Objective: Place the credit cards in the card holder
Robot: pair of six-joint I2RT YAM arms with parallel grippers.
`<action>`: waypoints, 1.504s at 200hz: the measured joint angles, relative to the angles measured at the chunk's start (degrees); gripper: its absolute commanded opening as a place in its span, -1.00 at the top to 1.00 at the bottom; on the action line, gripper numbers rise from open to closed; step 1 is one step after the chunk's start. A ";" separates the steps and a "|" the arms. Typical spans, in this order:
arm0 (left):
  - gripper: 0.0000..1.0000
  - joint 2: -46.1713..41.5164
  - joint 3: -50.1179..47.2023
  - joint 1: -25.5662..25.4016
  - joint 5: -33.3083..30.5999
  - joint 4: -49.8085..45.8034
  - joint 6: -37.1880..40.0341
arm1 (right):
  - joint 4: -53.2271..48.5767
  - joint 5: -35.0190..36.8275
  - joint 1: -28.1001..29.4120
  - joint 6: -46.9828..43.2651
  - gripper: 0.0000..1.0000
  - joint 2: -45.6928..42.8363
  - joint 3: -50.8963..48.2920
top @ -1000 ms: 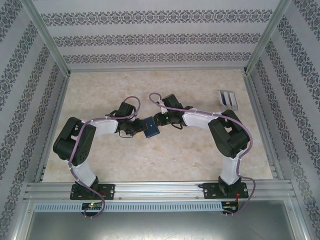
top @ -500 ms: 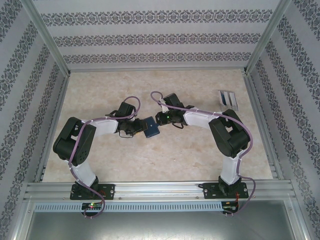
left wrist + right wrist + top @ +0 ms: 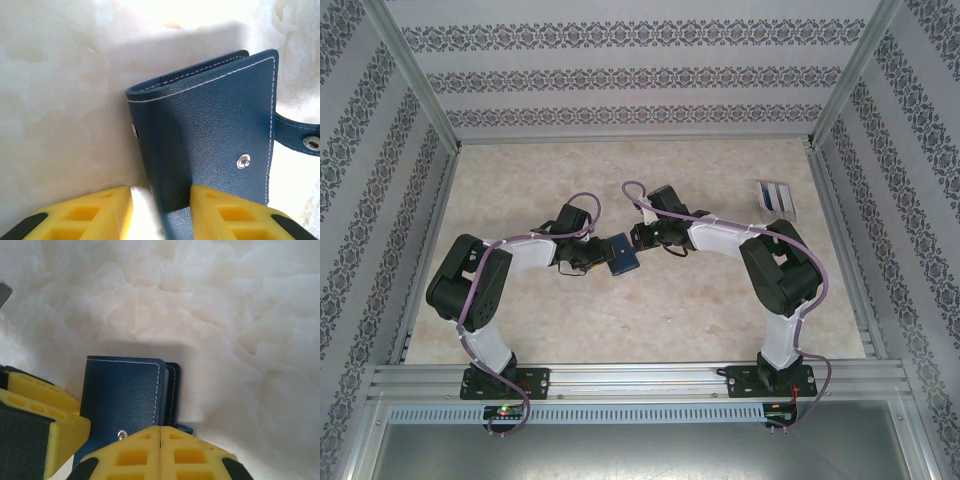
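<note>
The card holder (image 3: 622, 257), a dark navy wallet with white stitching, lies flat mid-table. In the left wrist view the card holder (image 3: 210, 130) has its folded spine between the yellow fingers of my left gripper (image 3: 161, 190), which is part open; its snap strap (image 3: 300, 137) hangs free to the right. My right gripper (image 3: 160, 429) is shut, fingertips pressed together just in front of the card holder (image 3: 122, 390). A bit of strap (image 3: 185, 429) shows behind those tips; whether it is pinched I cannot tell. The credit cards (image 3: 778, 198), whitish and dark blue, lie at the back right.
The cards sit in a clear case near the right frame rail (image 3: 840, 250). Patterned walls close the table on three sides. Both arms bend inward, and my right gripper (image 3: 636, 238) almost touches my left gripper (image 3: 603, 257) at the centre.
The right gripper's jaws have closed fully, and it has stayed close to the wallet. The left gripper and the wallet have stayed put.
</note>
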 measured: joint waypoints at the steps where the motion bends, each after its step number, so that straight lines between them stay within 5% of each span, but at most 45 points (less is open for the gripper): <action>1: 0.23 -0.02 0.00 0.00 0.00 0.00 0.00 | 0.00 -0.04 0.00 0.07 0.95 0.00 0.00; 73: 0.25 -0.33 -0.28 0.00 -0.02 0.22 0.00 | 0.70 -1.84 0.15 0.72 1.00 -0.02 -0.57; 115: 0.46 -0.42 -0.57 0.00 -0.35 0.35 -0.07 | 1.31 -1.49 2.54 3.08 1.00 0.00 -0.74; 301: 0.51 0.13 -1.29 0.02 0.87 3.17 -1.36 | 8.72 7.96 6.51 10.99 1.00 3.50 -1.57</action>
